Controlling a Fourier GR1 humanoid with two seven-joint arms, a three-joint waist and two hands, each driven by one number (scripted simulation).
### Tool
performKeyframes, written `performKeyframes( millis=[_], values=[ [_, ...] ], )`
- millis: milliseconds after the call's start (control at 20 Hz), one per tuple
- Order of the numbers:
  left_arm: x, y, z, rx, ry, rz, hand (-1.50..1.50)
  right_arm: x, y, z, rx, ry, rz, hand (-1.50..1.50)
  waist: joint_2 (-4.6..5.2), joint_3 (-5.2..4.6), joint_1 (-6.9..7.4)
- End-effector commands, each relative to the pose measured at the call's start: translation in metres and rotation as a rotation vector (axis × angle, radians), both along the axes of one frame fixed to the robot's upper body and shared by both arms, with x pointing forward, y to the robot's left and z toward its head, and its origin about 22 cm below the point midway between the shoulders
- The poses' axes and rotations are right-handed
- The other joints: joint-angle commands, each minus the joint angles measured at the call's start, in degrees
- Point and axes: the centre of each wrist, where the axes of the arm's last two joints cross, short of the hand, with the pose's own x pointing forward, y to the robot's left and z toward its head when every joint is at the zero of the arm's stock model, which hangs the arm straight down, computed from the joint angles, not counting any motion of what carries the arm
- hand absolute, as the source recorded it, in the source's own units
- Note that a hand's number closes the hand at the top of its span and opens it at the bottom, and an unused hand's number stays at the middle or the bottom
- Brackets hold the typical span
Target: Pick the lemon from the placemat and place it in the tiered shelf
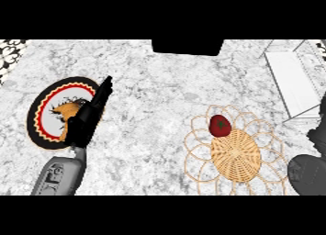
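A round red fruit with a green stem (220,125) lies on the upper left part of a woven wicker placemat (237,158) at the right of the counter; no yellow lemon shows. The white tiered shelf (293,81) stands at the far right, behind the placemat. My right arm (325,120) shows at the view's right edge, partly cut off, its hand out of view. My left hand (87,118) stretches flat over a plate at the left, fingers straight, holding nothing.
A round plate (48,112) with a black, red and yellow rim lies at the left under my left hand, an orange-brown item (67,110) on it. A dark block (187,47) sits at the back edge. Patterned tiles (4,53) show at the far left corner.
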Motion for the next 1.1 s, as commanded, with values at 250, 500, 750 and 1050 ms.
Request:
performKeyframes(
  millis=[250,500,750,1050],
  values=[
    [0.003,-0.011,0.002,0.014,0.005,-0.003,0.00,-0.032,0.048,0.069,-0.113,-0.439,-0.096,-1.50,-0.38,-0.16,-0.44],
    [0.002,-0.003,-0.004,0.006,0.015,-0.004,0.00,-0.068,0.066,0.088,-0.023,-0.537,-0.181,-1.50,-0.60,-0.23,0.07],
    [0.008,-0.011,0.010,0.008,0.010,-0.024,0.00,-0.088,0.070,0.099,0.053,-0.542,-0.268,-1.50,-1.07,-0.25,1.54],
    [0.006,-0.017,-0.002,0.024,0.028,-0.063,0.00,-0.105,0.077,0.098,0.087,-0.507,-0.297,-1.50,-1.17,-0.37,3.24]
  ],
)
